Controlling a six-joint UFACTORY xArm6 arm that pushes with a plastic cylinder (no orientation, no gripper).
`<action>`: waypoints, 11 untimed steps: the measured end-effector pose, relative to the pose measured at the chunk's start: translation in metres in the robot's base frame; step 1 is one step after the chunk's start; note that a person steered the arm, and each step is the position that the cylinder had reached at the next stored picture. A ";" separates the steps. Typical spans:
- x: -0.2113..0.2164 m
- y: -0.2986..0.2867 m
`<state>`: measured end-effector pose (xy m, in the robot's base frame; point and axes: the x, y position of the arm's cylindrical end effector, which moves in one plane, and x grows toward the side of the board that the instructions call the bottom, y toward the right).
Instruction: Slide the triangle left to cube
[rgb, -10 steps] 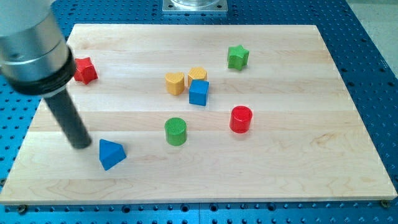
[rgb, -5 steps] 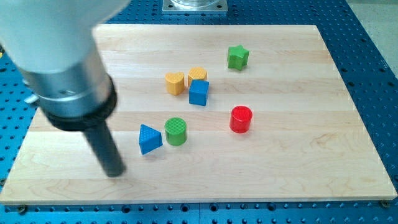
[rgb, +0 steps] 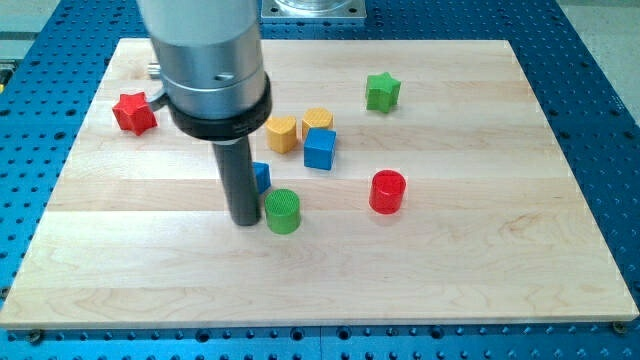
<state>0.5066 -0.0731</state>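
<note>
The blue triangle (rgb: 261, 177) is mostly hidden behind my rod; only its right edge shows, left of and below the blue cube (rgb: 319, 148). My tip (rgb: 243, 220) rests on the board just below and left of the triangle, right beside the green cylinder (rgb: 283, 211). The cube stands near the board's middle, touching the yellow blocks above it. A gap of bare board lies between the triangle and the cube.
A yellow heart-like block (rgb: 282, 133) and a yellow block (rgb: 317, 120) sit just above-left of the cube. A red cylinder (rgb: 387, 190) is to the right, a green star (rgb: 381, 91) upper right, a red star (rgb: 133, 112) at the left.
The blue triangle has moved up and to the right, from the lower left to just above the green cylinder. My rod has swung right along with it.
</note>
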 end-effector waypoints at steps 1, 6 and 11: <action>-0.034 0.001; -0.056 0.041; -0.054 0.017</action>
<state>0.4522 -0.0565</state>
